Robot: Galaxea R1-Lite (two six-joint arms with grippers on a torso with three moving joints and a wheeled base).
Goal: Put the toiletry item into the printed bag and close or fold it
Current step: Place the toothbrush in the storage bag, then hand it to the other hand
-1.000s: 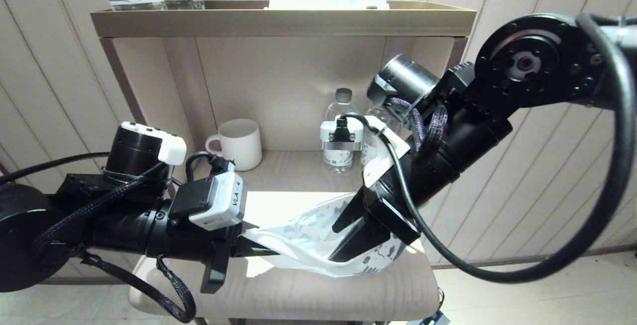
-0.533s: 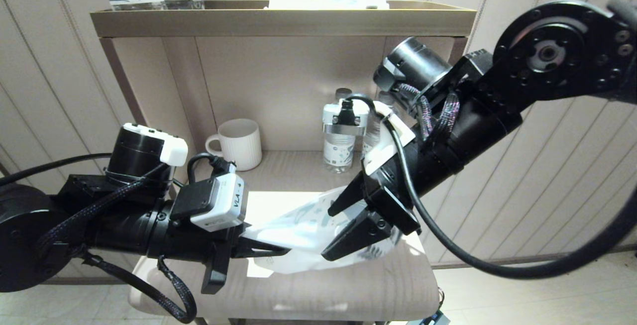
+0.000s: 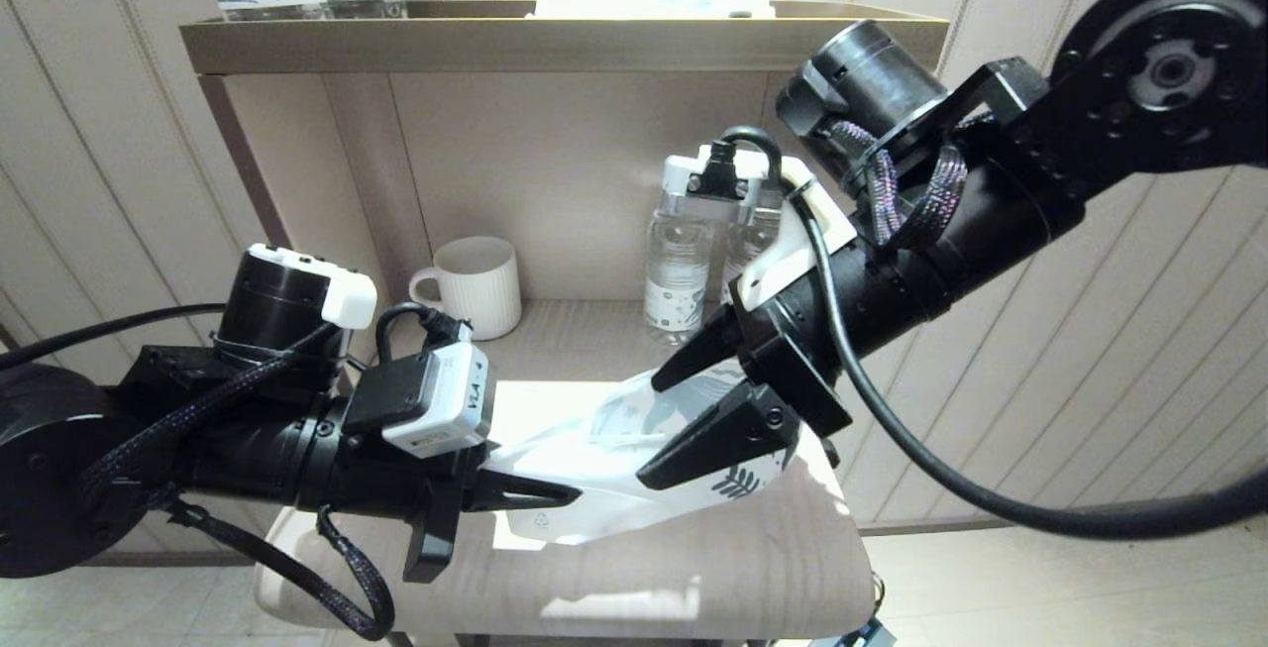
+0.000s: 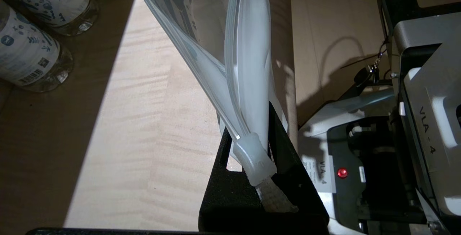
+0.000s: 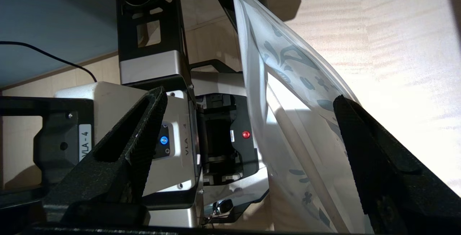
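Here, my left hand (image 3: 555,496) pinches the printed bag (image 3: 614,488) by its zipper end above the table (image 3: 693,568); my right hand (image 3: 684,409) hovers, released, beside it.

"VLA-4" stands on the white wrist camera housing (image 3: 436,407), and again on a label (image 5: 84,142) there.

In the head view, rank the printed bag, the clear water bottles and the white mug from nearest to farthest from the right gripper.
1. Printed bag, right under the open right gripper, its other end held by the left gripper.
2. Water bottles, just behind on the shelf.
3. White mug, farther to the left on the shelf.
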